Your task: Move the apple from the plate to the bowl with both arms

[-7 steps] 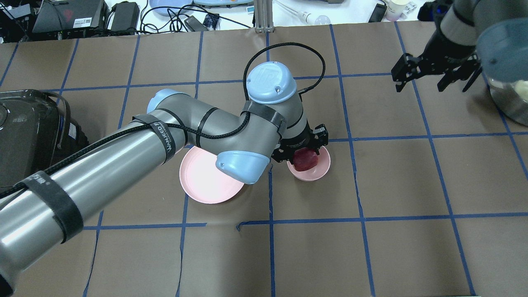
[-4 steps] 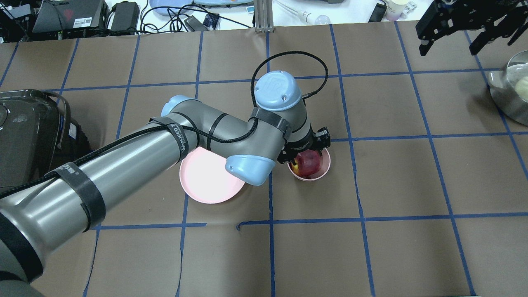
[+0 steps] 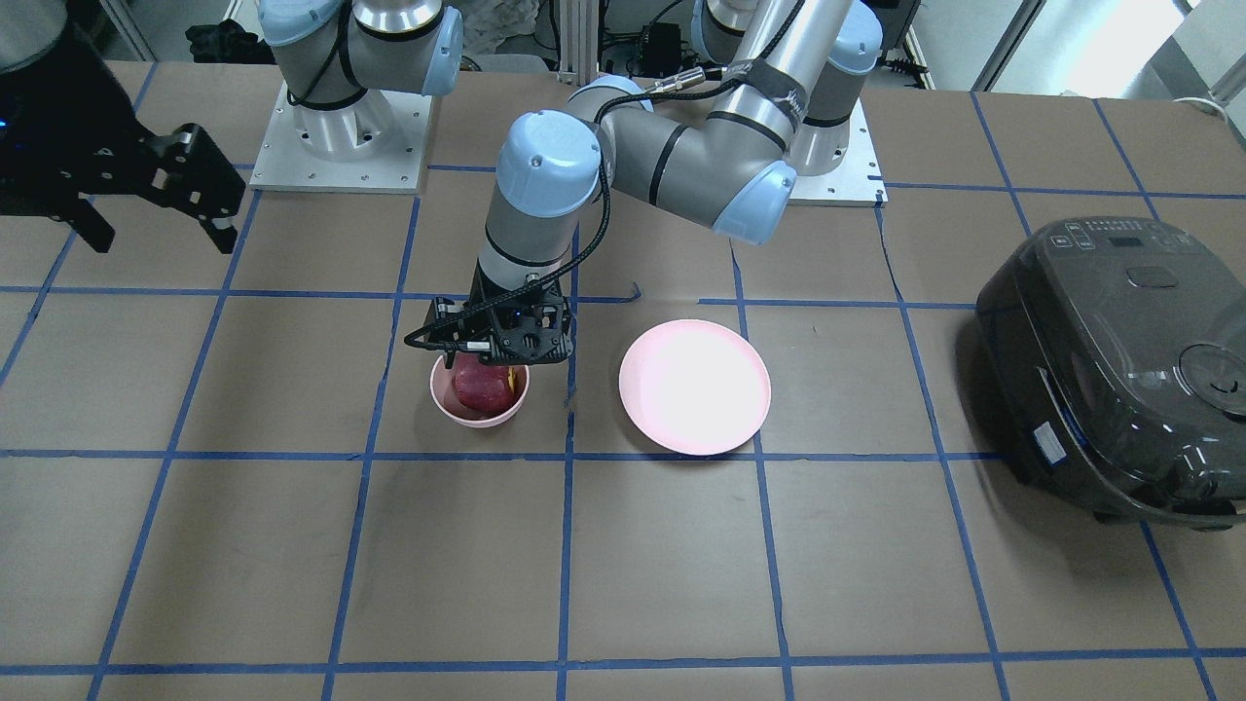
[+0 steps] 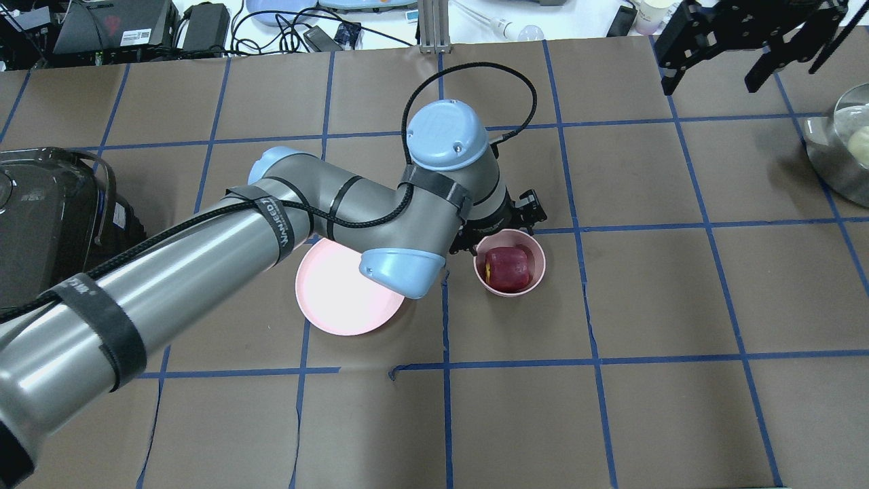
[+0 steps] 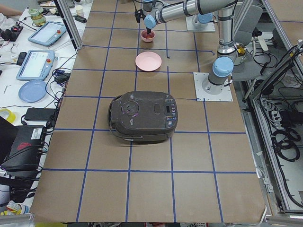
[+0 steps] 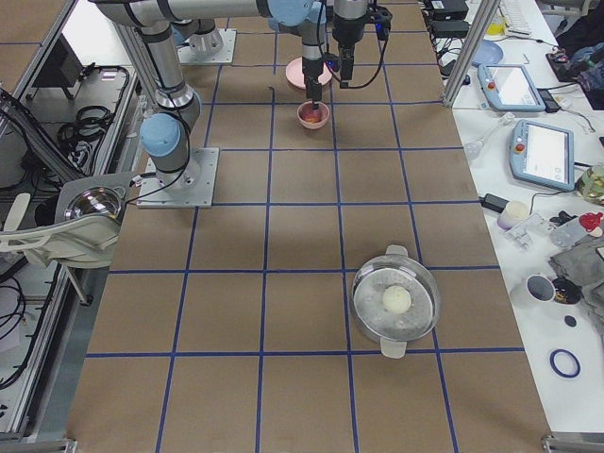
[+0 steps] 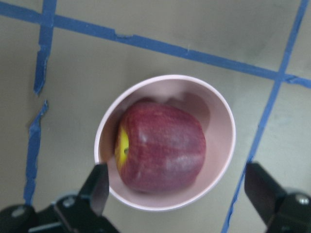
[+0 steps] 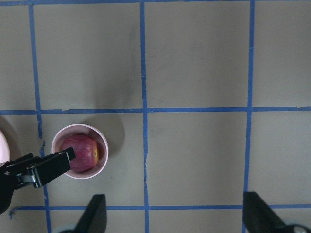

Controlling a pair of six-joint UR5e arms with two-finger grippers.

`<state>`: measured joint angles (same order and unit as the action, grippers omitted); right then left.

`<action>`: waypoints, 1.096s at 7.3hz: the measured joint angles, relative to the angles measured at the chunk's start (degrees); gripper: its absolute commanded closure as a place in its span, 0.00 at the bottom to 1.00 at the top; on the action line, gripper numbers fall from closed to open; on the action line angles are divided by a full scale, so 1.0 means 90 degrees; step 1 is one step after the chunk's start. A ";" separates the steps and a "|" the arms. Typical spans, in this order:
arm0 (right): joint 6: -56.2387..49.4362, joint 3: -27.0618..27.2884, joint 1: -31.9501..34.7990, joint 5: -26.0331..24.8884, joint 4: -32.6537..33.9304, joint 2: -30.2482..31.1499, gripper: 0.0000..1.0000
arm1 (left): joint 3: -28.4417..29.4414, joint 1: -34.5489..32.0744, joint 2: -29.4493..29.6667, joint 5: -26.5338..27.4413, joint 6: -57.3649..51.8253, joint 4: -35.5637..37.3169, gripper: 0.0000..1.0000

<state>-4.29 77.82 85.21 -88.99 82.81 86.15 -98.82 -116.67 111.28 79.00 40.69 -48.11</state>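
The dark red apple [image 4: 508, 267] lies in the small deep pink bowl [image 4: 538, 252], yellow patch to one side. It also shows in the front view [image 3: 480, 387] and the left wrist view [image 7: 163, 153]. My left gripper [image 4: 500, 224] hangs open just above the bowl [image 7: 218, 131], its fingers [image 7: 98, 187] clear of the apple. The wide pink plate [image 4: 339, 299] is empty beside the bowl, partly under my left arm. My right gripper [image 4: 713, 76] is open and empty, high over the table's far right; its camera sees the apple [image 8: 81, 152] from far above.
A black rice cooker [image 4: 47, 217] stands at the left edge. A steel pot [image 4: 831, 163] holding a pale ball stands at the right edge. Cables and devices lie along the far side beyond the table.
My left gripper lowered the apple into the bowl, opened and rose off it. My right gripper lifted away toward the far right edge.
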 measured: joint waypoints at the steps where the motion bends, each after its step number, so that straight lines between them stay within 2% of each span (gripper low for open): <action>1: 0.0569 0.0005 0.0331 0.0009 0.0053 -0.0049 0.00 | -0.0038 0.0343 -0.0326 0.0101 -0.0606 -0.0333 0.00; 4: 0.1667 0.0095 0.1017 -0.0031 0.0435 -0.0232 0.00 | 0.0021 0.1668 -0.1477 0.0725 -0.3492 -0.2196 0.00; 5: 0.1737 0.0137 0.1088 -0.0059 0.0527 -0.0259 0.00 | 0.0226 0.2170 -0.1841 0.0810 -0.4243 -0.2859 0.00; 7: 0.1660 0.0167 0.1120 -0.0082 0.0587 -0.0276 0.00 | 0.1111 0.2899 -0.2246 0.0877 -0.5244 -0.4563 0.00; 8: 0.1534 0.0170 0.1118 -0.0086 0.0603 -0.0280 0.00 | 0.1390 0.3004 -0.2310 0.0957 -0.5391 -0.4924 0.00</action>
<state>9.51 79.34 95.27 -89.76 88.24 83.63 -86.30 -89.63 90.49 87.61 -7.82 -92.42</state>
